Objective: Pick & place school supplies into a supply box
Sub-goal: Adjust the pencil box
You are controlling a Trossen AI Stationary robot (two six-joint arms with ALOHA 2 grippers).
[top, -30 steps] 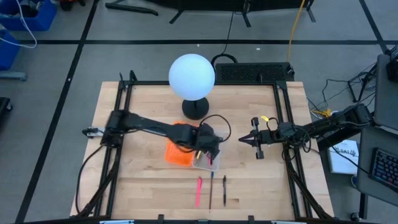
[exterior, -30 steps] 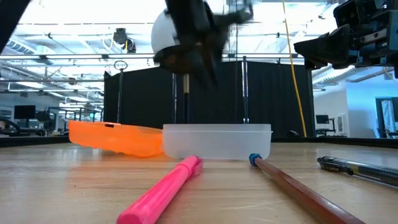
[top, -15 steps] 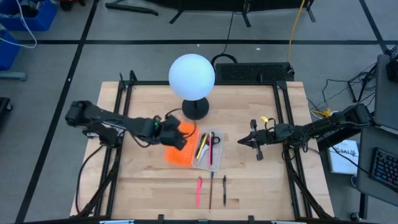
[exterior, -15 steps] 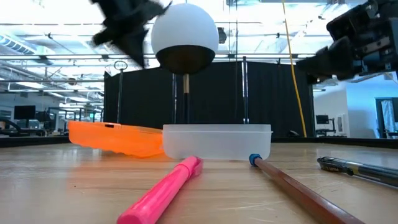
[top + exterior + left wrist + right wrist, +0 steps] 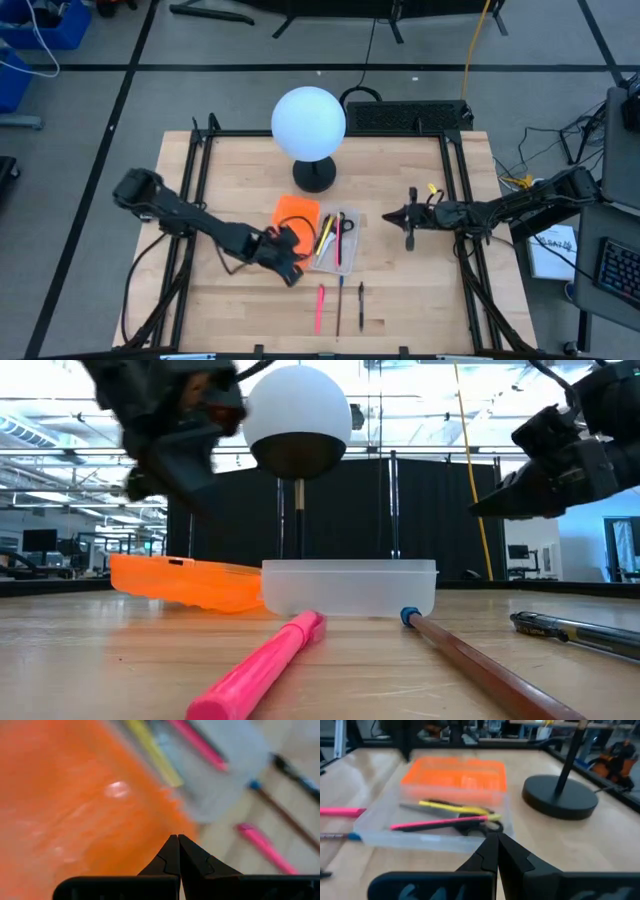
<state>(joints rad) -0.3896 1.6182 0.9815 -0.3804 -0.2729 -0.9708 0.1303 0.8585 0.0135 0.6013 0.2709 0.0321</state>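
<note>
The supply box is a clear tray [image 5: 335,240] joined to an orange half [image 5: 297,211]. In the tray lie a yellow pen [image 5: 450,807], a pink pen [image 5: 435,823] and black-handled scissors [image 5: 480,827]. A second pink pen [image 5: 320,306], a blue-ended pencil [image 5: 340,305] and a dark pen [image 5: 361,305] lie on the table nearer the front edge. My left gripper [image 5: 290,272] is shut and hangs above the orange half's near corner [image 5: 165,815]; the low view shows it well above the table. My right gripper [image 5: 388,218] is shut, right of the tray, pointing at it.
A white globe lamp [image 5: 309,125] stands on a black round base [image 5: 314,175] just behind the box. Black frame rails [image 5: 195,190] run along the table's left and right sides. Bare wood lies left of the orange half and along the front edge.
My left gripper has left the clear tray, gone toward the table's left over the orange half, then toward the near edge and down. The pens and scissors in the tray have come into sight. My right gripper has tipped its tips downward a little in place.
</note>
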